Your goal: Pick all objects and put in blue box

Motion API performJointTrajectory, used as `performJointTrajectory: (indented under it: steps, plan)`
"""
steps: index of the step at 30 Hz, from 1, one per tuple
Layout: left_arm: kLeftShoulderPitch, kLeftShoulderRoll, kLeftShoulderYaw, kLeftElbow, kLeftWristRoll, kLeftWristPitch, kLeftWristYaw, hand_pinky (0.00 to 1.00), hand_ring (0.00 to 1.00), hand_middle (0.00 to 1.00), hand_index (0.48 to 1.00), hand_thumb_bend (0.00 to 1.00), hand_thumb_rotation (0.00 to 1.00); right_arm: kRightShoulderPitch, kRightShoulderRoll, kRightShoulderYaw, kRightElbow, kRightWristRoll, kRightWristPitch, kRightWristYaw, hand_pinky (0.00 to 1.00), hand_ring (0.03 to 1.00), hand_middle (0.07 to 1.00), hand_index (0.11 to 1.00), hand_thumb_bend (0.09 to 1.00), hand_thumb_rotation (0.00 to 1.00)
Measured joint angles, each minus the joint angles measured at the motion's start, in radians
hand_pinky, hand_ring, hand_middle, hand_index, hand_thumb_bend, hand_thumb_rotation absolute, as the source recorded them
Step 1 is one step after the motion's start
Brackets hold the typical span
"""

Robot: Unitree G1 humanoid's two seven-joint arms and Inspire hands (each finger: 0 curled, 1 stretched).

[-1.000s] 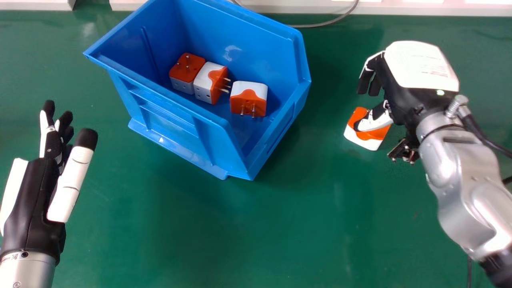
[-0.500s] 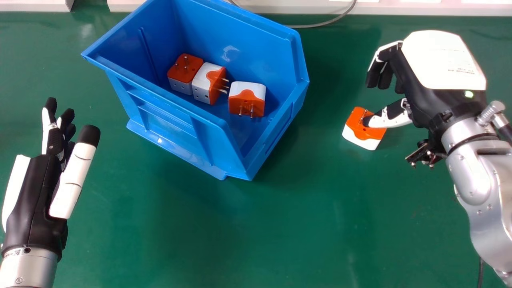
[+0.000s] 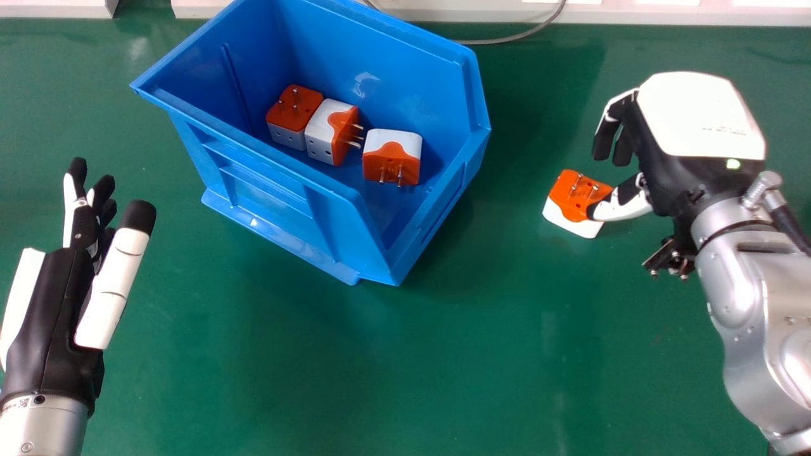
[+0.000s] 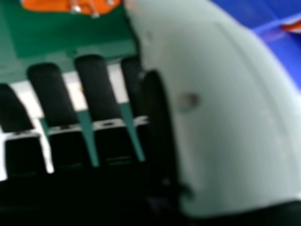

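The right hand (image 3: pixel 694 126) is over the table's right side, its fingers relaxed and its thumb tip at the right edge of an orange and white plug adapter (image 3: pixel 575 201); whether it touches I cannot tell. That adapter rests prongs up on the green table. In the right hand view, the right hand (image 4: pixel 96 89) has its fingers apart, with part of the orange adapter (image 4: pixel 70 5) beyond. Several adapters, one of them (image 3: pixel 393 157) nearest the low side, lie in the blue box (image 3: pixel 272 190). My left hand (image 3: pixel 57 304) stays at the left, fingers straight, holding nothing.
Green table surface (image 3: pixel 469 354) stretches in front of the box and between the box and the loose adapter. A grey cable (image 3: pixel 519 35) runs behind the box, near a white ledge (image 3: pixel 665 14) at the back.
The right hand moved rightward off the loose adapter, then slightly nearer the robot; its thumb shifted from the adapter's middle to its right edge. The left hand and box have barely changed.
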Motion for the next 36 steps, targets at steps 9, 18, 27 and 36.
performJointTrajectory:
  steps: [9,18,27,36]
  plan:
    - [0.004,0.001,0.002,-0.001,-0.001,0.0,-0.001,1.0,1.0,1.0,1.0,0.78,0.93,-0.075,0.017,0.048,0.164,-0.007,0.017,0.018,0.88,0.949,0.983,0.934,0.789,0.65]
    - [0.012,0.001,0.007,-0.001,-0.007,-0.01,-0.008,0.99,1.0,1.0,1.0,0.78,0.93,-0.133,0.028,0.089,0.26,-0.029,0.036,0.02,0.91,0.971,1.0,0.952,0.834,0.68]
    - [0.022,0.001,0.017,-0.003,-0.01,-0.012,-0.018,0.99,1.0,1.0,1.0,0.78,0.92,-0.172,0.047,0.104,0.34,-0.029,0.048,0.018,0.9,0.964,1.0,0.951,0.822,0.67]
    - [0.032,0.002,0.021,-0.03,-0.012,-0.01,-0.021,0.98,1.0,1.0,1.0,0.8,0.92,-0.202,0.076,0.147,0.467,-0.03,0.047,-0.001,0.86,0.944,0.987,0.928,0.714,0.62]
